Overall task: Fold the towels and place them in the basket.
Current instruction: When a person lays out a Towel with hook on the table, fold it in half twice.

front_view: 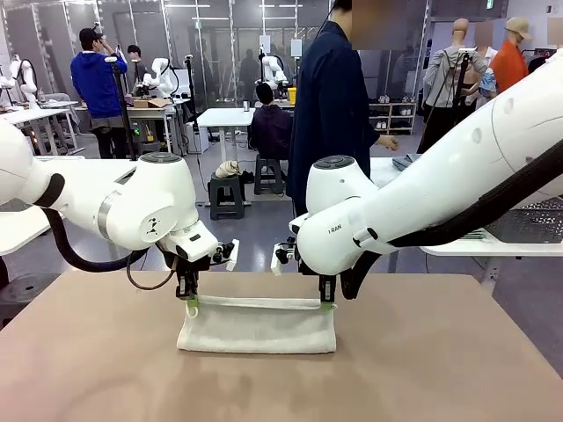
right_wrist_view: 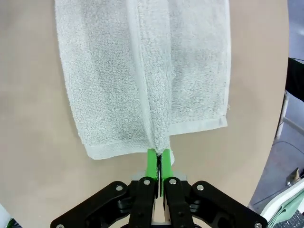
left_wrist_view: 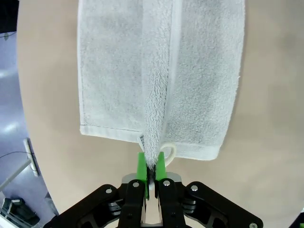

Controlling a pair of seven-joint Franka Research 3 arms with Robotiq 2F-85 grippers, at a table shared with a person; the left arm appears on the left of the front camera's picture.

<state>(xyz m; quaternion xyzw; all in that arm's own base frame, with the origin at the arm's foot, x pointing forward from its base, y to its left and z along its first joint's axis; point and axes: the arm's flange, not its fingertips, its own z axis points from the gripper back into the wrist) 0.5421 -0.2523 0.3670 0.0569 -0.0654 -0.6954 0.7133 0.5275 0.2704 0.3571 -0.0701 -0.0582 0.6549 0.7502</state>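
Observation:
A white towel [front_view: 257, 325] hangs doubled over the tan table [front_view: 422, 360], its lower part resting on the tabletop. My left gripper [front_view: 190, 303] is shut on the towel's upper left corner, and my right gripper [front_view: 327, 304] is shut on its upper right corner. In the left wrist view the green pads [left_wrist_view: 140, 165] pinch the towel [left_wrist_view: 161, 71] edge, with a small hanging loop beside them. Seen from the right wrist, the green pads [right_wrist_view: 151, 161] clamp the raised fold of the towel [right_wrist_view: 142, 71], which drapes down both sides onto the table. The basket is out of view.
A person in a dark coat [front_view: 330, 105] stands beyond the table's far edge. A white side table [front_view: 493, 237] with a dark mesh object on it stands at the right. Bare tabletop lies in front of and to both sides of the towel.

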